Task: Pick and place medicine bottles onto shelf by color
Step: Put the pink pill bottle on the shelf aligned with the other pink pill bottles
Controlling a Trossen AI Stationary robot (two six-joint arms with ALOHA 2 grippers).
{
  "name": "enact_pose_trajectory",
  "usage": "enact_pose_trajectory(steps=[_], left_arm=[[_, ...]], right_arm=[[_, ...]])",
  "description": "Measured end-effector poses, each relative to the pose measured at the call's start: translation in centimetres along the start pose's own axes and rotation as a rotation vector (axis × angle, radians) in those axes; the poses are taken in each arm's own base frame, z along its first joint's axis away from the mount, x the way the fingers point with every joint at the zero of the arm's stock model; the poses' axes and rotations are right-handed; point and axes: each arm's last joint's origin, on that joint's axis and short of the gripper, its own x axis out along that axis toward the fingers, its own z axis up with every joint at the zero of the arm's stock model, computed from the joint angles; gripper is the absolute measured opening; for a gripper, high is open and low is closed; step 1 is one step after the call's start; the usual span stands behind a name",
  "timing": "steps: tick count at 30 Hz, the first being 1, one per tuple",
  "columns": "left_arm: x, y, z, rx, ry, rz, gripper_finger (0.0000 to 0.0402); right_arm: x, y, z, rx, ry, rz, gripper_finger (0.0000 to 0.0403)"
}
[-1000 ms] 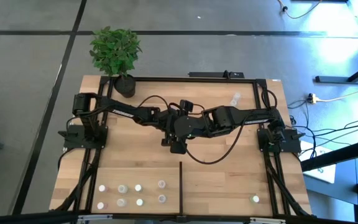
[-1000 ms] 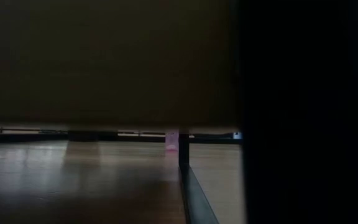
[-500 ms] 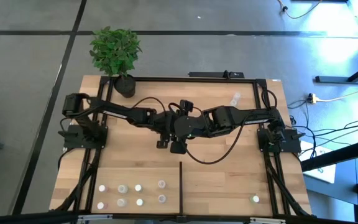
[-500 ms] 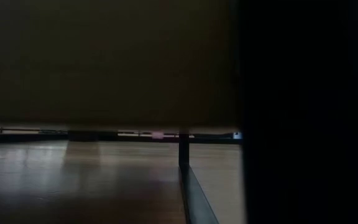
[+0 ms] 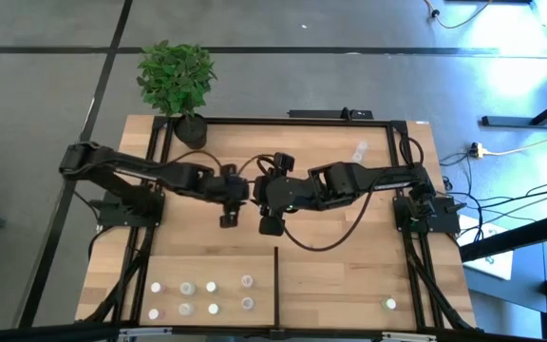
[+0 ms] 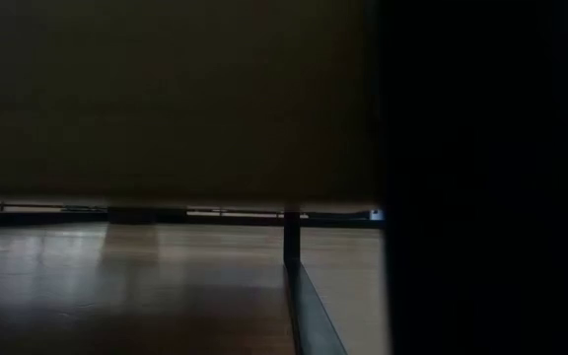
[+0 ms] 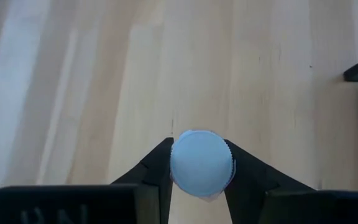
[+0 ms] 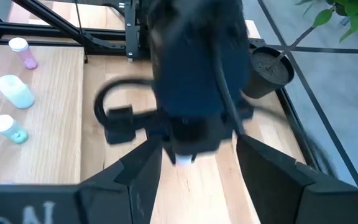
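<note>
A small medicine bottle [image 7: 201, 163] with a whitish round top sits between the fingers of my left gripper [image 5: 228, 218], raised over the middle of the table; the right wrist view shows it as a white spot [image 8: 184, 160] under that gripper. My right gripper [image 8: 201, 186] hovers open beside it, at mid-table [image 5: 270, 220], touching nothing. The shelf [image 5: 340, 285] lies at the near edge. Several bottles [image 5: 212, 287] stand upright on its left half, and one bottle [image 5: 389, 304] on its right half. My left gripper pinches the bottle by the opposite sides of its round top [image 7: 225, 163] between its two fingers [image 7: 157, 165]. The fingers slant steeply down from above. The bottle is lifted clear of the wood, its top toward the wrist camera; its body is hidden beneath the top.
A black divider bar [image 5: 275, 285] splits the shelf. A potted plant [image 5: 190, 131] stands at the far left corner. One more bottle [image 5: 360, 149] lies at the far right. Black rails [image 5: 254, 121] frame the table. The low view is mostly dark, showing the divider, the wood table top and the black rails behind.
My left gripper has risen and drawn back toward the table's left edge, carrying the bottle. The bottle stood on the wood beside the divider a second ago and has been lifted out of the low view. My right gripper has kept still.
</note>
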Motion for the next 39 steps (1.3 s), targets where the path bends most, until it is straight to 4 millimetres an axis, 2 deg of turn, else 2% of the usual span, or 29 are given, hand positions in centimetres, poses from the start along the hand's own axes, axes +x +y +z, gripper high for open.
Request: enact_pose_trajectory(steps=[5,10,17,28,31,39], left_arm=[[-3.3,-1.2,-1.3,-0.050,-0.005,0.055,0.0101],[-5.8,-2.3,-2.4,-0.095,-0.023,0.021,0.0101],[-8.2,-3.8,-3.9,-0.137,-0.044,0.016,0.0101],[-11.1,-6.9,-6.2,-0.196,-0.070,-0.107,0.0101],[-11.6,-7.5,-7.1,-0.217,-0.045,-0.104,0.0101],[-12.9,-9.1,-8.9,-0.245,-0.008,-0.167,0.0101]], right_arm=[[0.0,0.0,0.0,0.000,0.000,0.003,0.0210],[0.0,0.0,0.0,0.002,-0.004,0.002,0.0210],[0.0,0.0,0.0,0.002,-0.004,0.001,0.0210],[0.0,0.0,0.0,0.006,-0.003,0.015,0.0210],[0.0,0.3,0.0,-0.037,0.010,0.126,0.0210],[-0.5,1.7,-0.2,-0.178,0.017,0.611,0.0210]])
